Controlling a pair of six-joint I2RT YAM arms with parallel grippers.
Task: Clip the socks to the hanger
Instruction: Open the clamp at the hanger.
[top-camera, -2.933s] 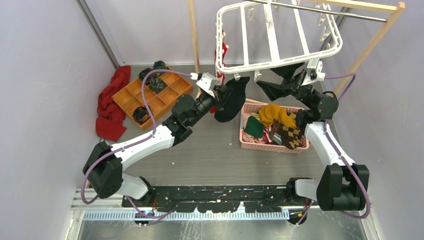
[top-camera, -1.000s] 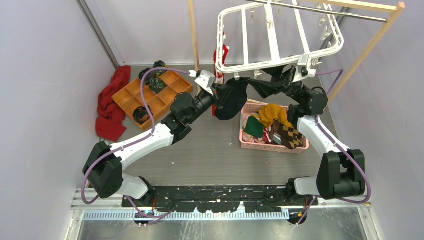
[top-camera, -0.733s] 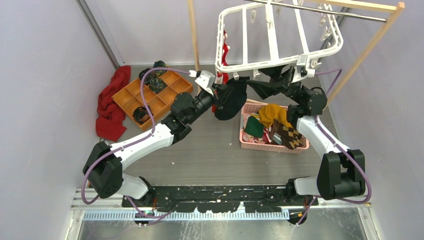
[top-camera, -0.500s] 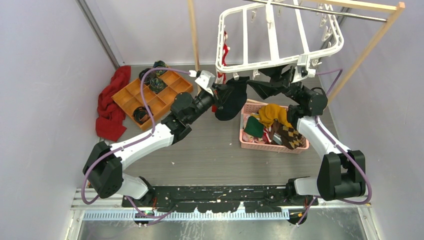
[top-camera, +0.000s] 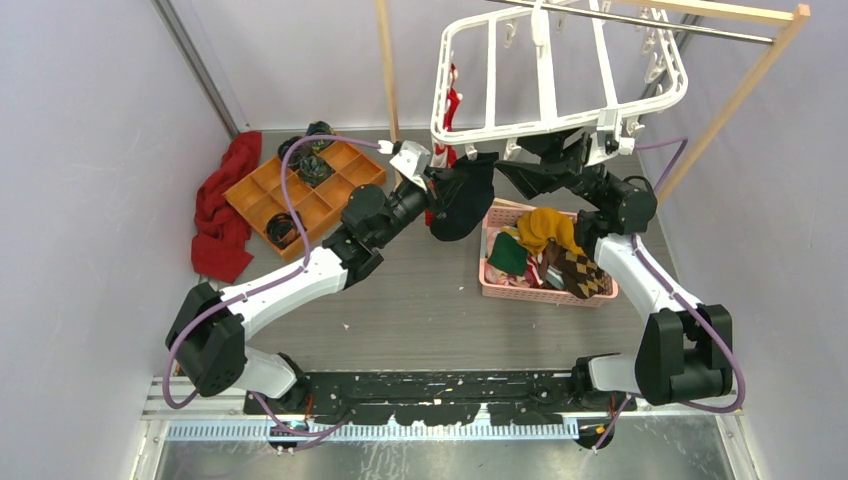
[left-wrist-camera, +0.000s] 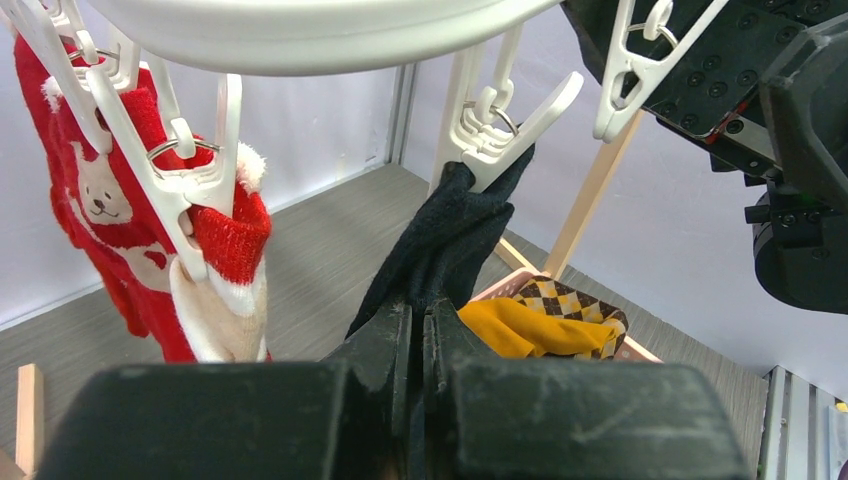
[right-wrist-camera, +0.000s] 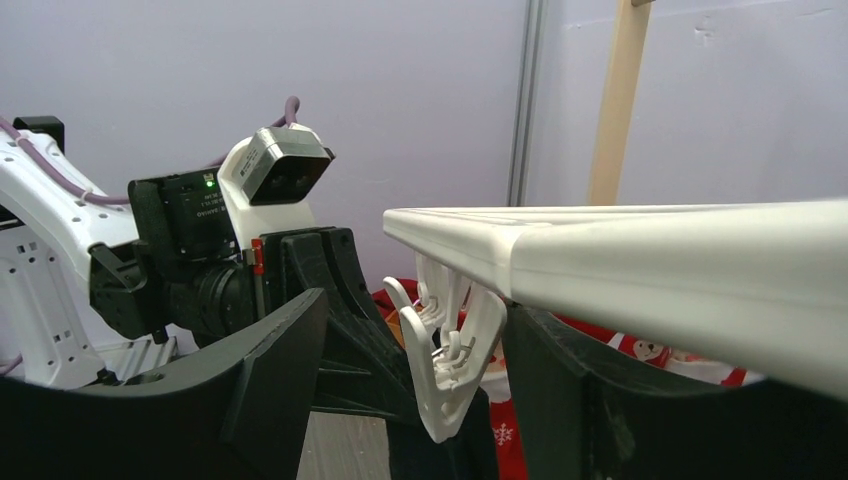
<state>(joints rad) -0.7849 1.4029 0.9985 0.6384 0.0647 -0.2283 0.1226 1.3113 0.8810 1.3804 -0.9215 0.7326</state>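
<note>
1 red teddy-bear Christmas sock (left-wrist-camera: 110, 210) is clipped on the large white plastic rectangular hanger (left-wrist-camera: 300, 30). Left gripper (left-wrist-camera: 418, 320) is clamped tight on a black fabric sock (left-wrist-camera: 450, 240). The sock's top sits in a small white plastic clip (left-wrist-camera: 500, 130), possibly not gripped yet. Right gripper (right-wrist-camera: 425, 340) straddles a clip, jaws apart, holding nothing. Mustard-yellow fabric sock (top-camera: 545, 228) and brown argyle sock (top-camera: 575, 268) wait in the pink plastic basket (top-camera: 545, 292).

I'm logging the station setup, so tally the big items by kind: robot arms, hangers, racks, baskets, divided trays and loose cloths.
Robot arms: 2, the left arm and the right arm
White hanger: 1
Wooden rack: 1
Pink basket: 1
Orange divided tray: 1
Red cloth: 1
Total: 7
</note>
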